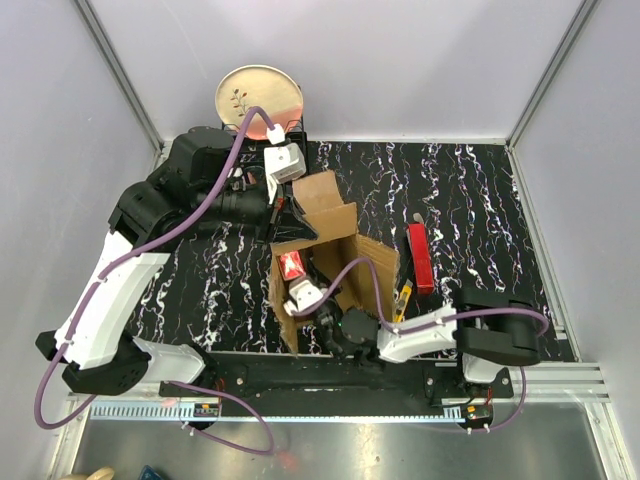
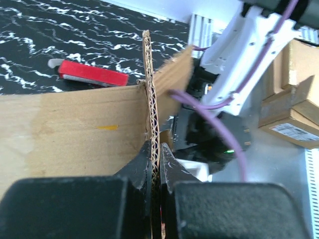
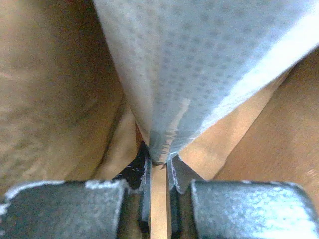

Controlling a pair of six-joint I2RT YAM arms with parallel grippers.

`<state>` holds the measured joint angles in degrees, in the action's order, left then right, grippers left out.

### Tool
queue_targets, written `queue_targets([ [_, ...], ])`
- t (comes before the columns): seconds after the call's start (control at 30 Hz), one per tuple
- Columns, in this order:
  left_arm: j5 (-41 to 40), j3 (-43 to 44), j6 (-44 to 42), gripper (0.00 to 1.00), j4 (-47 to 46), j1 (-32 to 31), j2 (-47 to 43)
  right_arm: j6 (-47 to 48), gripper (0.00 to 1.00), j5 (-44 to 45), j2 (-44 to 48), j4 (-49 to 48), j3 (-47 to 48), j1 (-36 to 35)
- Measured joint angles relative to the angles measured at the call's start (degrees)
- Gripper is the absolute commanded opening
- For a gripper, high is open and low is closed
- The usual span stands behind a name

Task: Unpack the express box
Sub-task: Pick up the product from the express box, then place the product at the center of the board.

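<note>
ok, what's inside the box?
A red packet shows inside the box. The right hand is in there pinching a pale dotted wrapper, possibly the same item. The arm hides the floor.

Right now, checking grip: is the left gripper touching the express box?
Touching. Left wrist view: the left gripper pinches the express box flap edge-on.

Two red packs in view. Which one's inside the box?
The small red pack seen through the express box's open top. The long red pack lies outside on the table, right of the box.
</note>
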<state>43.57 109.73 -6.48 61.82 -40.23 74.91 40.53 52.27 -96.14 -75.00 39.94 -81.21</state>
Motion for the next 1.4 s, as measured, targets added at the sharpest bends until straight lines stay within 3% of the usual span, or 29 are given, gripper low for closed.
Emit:
queue_targets([
  [0.3, -11.98, -3.69, -2.54, 0.0, -0.26, 1.33, -0.37, 12.44, 0.04, 7.34, 15.1, 1.53, -1.33, -15.91],
  [0.4, -14.21, -4.94, -3.15, 0.0, -0.35, 2.32, -0.35, 12.79, 0.04, 11.78, 22.49, 3.82, -0.35, -19.78],
  [0.47, -15.21, -6.34, -4.02, 0.0, -0.57, 3.28, -0.37, 5.35, 0.04, 15.08, 29.79, 14.8, 2.32, -20.39],
  [0.57, -16.5, -10.16, -6.05, 0.0, -0.83, 5.22, -0.63, -12.98, 0.02, 17.4, 41.88, 42.97, 10.38, -19.85],
  [0.77, -18.67, -15.1, -9.73, 0.0, -3.52, 6.58, -1.88, -35.36, 0.0, 22.91, 56.89, 73.83, 20.68, -19.21],
  [0.9, -20.26, -17.05, -11.65, 0.0, -3.63, 6.8, -4.63, -41.9, 0.01, 26.64, 56.65, 86.6, 25.73, -19.02],
  [1.03, -20.24, -17.53, -12.92, 0.0, -2.91, 7.1, -5.51, -44.17, 0.0, 28.89, 55.17, 93.5, 25.86, -19.02],
  [1.27, -18.18, -17.35, -13.49, 0.0, -1.9, 7.85, -5.99, -43.39, 0.0, 31.3, 53.11, 96.63, 28.72, -17.86],
  [1.4, -15.8, -15.78, -13.46, 0.0, -0.11, 9.31, -6.6, -45.09, 0.0, 30.23, 49.16, 98.55, 31.63, -9.73],
])
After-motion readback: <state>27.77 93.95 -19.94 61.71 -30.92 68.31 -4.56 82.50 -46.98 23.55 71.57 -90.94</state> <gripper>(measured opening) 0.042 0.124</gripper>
